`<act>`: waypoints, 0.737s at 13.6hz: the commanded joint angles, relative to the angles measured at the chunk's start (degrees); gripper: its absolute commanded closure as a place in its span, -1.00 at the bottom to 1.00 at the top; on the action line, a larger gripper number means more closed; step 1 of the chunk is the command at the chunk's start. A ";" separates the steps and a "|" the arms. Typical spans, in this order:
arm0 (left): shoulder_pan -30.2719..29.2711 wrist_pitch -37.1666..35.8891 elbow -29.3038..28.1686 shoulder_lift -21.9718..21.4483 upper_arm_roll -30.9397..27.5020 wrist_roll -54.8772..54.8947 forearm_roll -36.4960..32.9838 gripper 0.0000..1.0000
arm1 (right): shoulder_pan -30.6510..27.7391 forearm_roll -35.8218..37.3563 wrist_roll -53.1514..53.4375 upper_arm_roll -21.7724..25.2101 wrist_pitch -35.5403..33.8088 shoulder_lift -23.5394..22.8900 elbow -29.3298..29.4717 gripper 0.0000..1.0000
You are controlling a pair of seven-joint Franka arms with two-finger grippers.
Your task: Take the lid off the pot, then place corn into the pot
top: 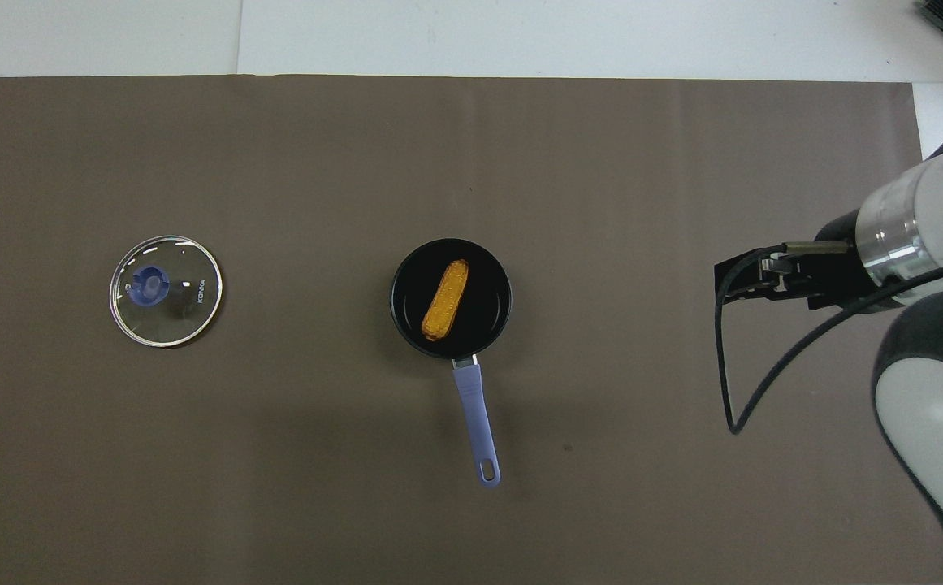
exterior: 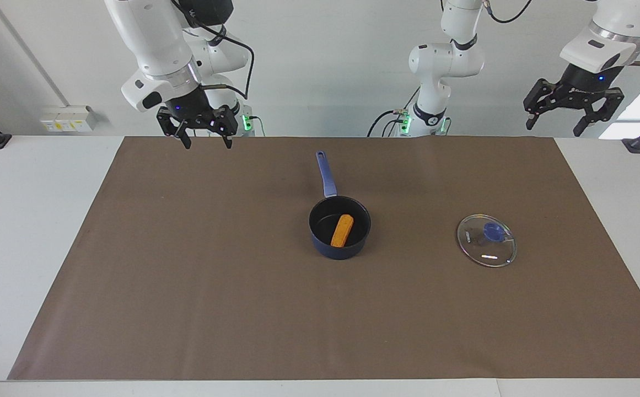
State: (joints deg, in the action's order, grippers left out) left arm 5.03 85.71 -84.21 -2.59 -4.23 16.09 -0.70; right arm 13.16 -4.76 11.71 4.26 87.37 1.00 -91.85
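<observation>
Yellow-orange, the corn [exterior: 342,230] lies inside the pot [exterior: 340,242], so the task looks complete. The lid [exterior: 487,240] rests flat toward the left arm's end. The right gripper [exterior: 200,131] and the left gripper [exterior: 571,105] both hang open, empty, high near the robots.

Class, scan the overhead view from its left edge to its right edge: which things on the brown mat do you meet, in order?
lid → pot, with the corn lying inside it → right gripper, open, raised over the mat.
</observation>
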 commanded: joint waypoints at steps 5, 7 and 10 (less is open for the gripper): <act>0.15 -1.33 0.02 -1.71 1.33 -6.07 0.35 -1.00 | -11.48 0.63 -9.34 -0.57 0.96 4.80 -8.52 -1.00; 0.24 -1.24 0.01 -1.62 1.33 -5.81 0.18 -1.00 | -13.86 0.63 -9.25 -0.57 1.23 4.54 -8.26 -1.00; 0.33 -1.42 0.10 -1.62 1.33 -6.07 -0.09 -1.00 | -14.92 0.81 -9.16 -0.57 1.40 2.79 -5.54 -1.00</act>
State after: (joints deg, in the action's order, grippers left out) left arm 5.02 85.44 -84.20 -3.66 -2.73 10.91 -0.68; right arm -0.90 -4.71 3.52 4.40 87.84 4.12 -98.25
